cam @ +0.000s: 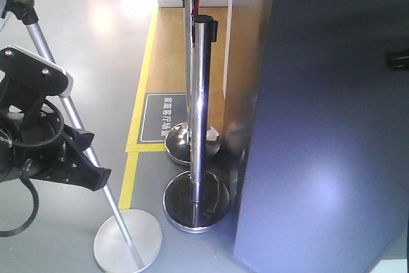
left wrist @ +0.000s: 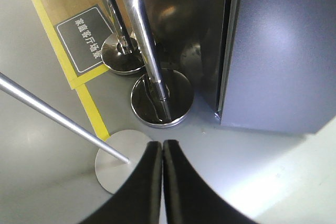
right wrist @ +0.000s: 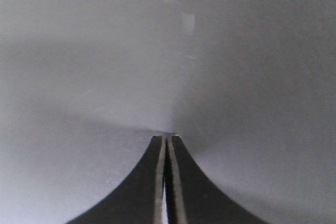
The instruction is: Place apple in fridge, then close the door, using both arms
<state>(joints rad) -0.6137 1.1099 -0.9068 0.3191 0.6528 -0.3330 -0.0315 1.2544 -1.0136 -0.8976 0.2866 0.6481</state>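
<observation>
The door (cam: 332, 113) is a flat dark grey-blue panel filling the right of the front view, and it also fills the right wrist view. No white fridge interior shows. The fridge's glossy dark side (left wrist: 184, 19) meets the door (left wrist: 283, 51) at a thin seam. My right gripper (right wrist: 166, 137) is shut and empty, its tips right at the door's face. A black bit of the right arm (cam: 397, 61) shows at the frame edge. My left gripper (left wrist: 162, 142) is shut and empty, hanging over the floor left of the fridge. The apple is out of view.
Two chrome stanchion posts (cam: 198, 113) with round bases (left wrist: 161, 100) stand just left of the fridge. A slanted silver pole (cam: 77, 119) on a flat disc base (left wrist: 115, 158) lies under my left arm (cam: 45, 139). A yellow floor line (cam: 137, 126) borders a wooden strip.
</observation>
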